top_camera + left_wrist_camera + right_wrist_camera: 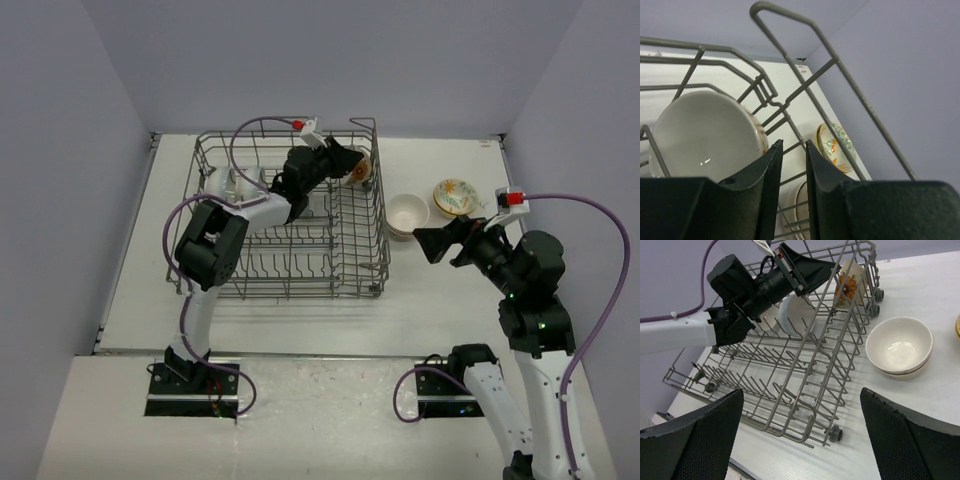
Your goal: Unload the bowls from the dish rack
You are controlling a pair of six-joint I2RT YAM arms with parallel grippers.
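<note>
White table carries dish rack left of centre in top view; white bowl racked toward its upper right, left gripper beside it, jaws narrow and empty, should widen, straddle the rim, lift clear of tines; right gripper wide open.

Top camera sits high behind the arm bases, looking down on the whole table. Left wrist camera's in tight among the dish rack wires, facing three o'clock. Right wrist stands back, facing ten o'clock; all share that rack.
</note>
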